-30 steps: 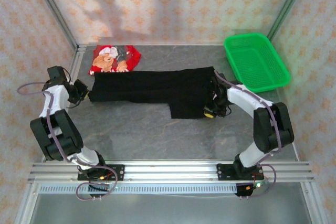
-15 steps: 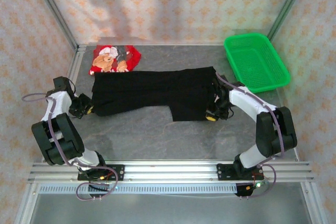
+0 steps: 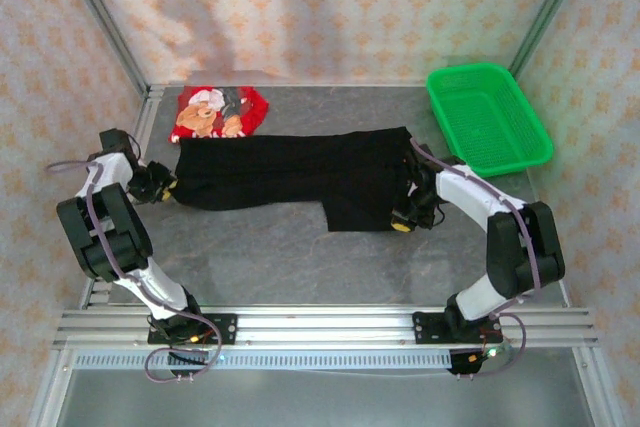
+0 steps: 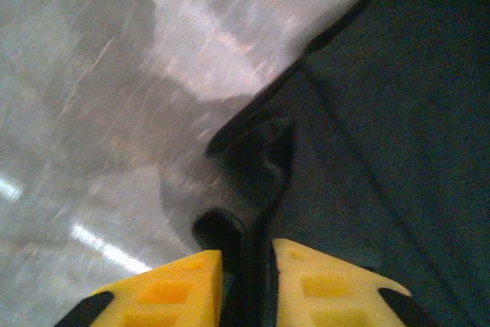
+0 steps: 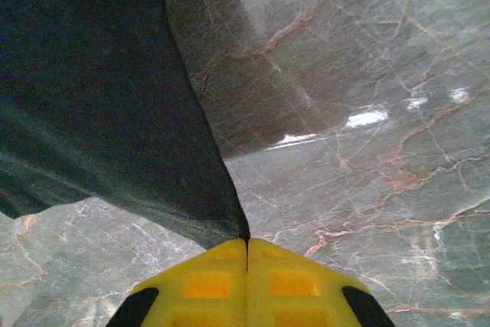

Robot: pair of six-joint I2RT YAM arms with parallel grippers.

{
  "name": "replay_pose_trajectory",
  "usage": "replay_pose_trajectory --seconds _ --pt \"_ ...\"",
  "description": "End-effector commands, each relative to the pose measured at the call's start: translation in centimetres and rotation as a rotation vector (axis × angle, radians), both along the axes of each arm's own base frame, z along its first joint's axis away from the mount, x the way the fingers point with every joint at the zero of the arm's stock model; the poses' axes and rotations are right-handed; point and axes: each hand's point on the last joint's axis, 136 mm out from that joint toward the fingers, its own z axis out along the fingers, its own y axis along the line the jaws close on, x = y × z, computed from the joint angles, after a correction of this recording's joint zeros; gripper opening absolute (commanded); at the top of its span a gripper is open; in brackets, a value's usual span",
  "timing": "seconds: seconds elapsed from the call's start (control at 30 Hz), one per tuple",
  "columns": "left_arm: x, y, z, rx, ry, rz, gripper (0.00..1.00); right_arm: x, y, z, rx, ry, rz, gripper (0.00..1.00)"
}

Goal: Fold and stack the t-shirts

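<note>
Black t-shirt (image 3: 290,172) spans the grey marbled table (image 3: 300,257), right claw (image 5: 246,243) pinching its corner, left claw (image 4: 246,256) slightly parted.

- Site type: robotics laboratory; an enclosed test cell.
- Enclosure: aluminium frame posts (image 3: 100,17) carry printed backdrop panels (image 3: 330,7) on three sides.
- Mounting: slotted aluminium rail (image 3: 320,327) at the near edge of the marble-pattern counter (image 3: 250,257), with two arm bases (image 3: 185,327) bolted to it.
- Equipment: left end effector (image 3: 168,190) and right end effector (image 3: 402,222) with yellow finger pads (image 5: 203,285); exposed cables (image 3: 148,367) at the bases.
</note>
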Motion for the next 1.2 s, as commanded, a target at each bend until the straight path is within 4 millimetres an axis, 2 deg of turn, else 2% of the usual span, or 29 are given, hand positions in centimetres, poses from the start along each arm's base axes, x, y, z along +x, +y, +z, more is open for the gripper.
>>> replay_pose_trajectory --seconds 0.0,0.13,0.23,0.3,0.4,0.53,0.7,0.83,0.97,1.17 --pt "2.8 0.0 1.8 -0.015 -0.103 -0.006 0.32 0.2 0.0 -0.6 0.004 0.014 0.005 0.00" --pt "3.5 -0.1 3.3 -0.010 -0.162 -0.035 0.51 0.2 0.1 -1.0 0.006 0.022 0.013 0.00" --pt "4.5 -0.6 4.3 -0.055 -0.241 -0.049 0.56 0.2 0.1 -1.2 0.007 0.021 0.016 0.00" --pt "4.3 -0.9 4.4 -0.071 -0.234 -0.055 0.56 0.2 0.2 -1.2 0.008 0.025 0.020 0.00" --pt "1.3 0.1 3.8 -0.020 -0.142 -0.009 0.57 0.5 0.2 -1.1 0.005 0.019 0.021 0.00" --pt "-3.1 1.5 1.7 0.000 -0.021 0.071 0.57 0.6 0.4 -1.1 0.016 0.022 0.024 0.00" --pt "-5.5 1.8 0.0 -0.008 0.062 0.118 0.57 0.7 0.3 -1.0 0.011 0.024 0.039 0.00" --pt "-4.9 1.3 -1.1 -0.055 0.013 0.127 0.52 0.7 0.6 -1.0 0.024 0.021 0.036 0.00" --pt "-3.6 1.3 -2.4 -0.101 -0.015 0.133 0.40 0.5 0.4 -1.2 0.018 0.029 0.037 0.00" --pt "-3.4 1.6 -4.1 -0.119 0.033 0.132 0.35 0.1 0.0 -1.4 0.003 0.032 0.025 0.00"
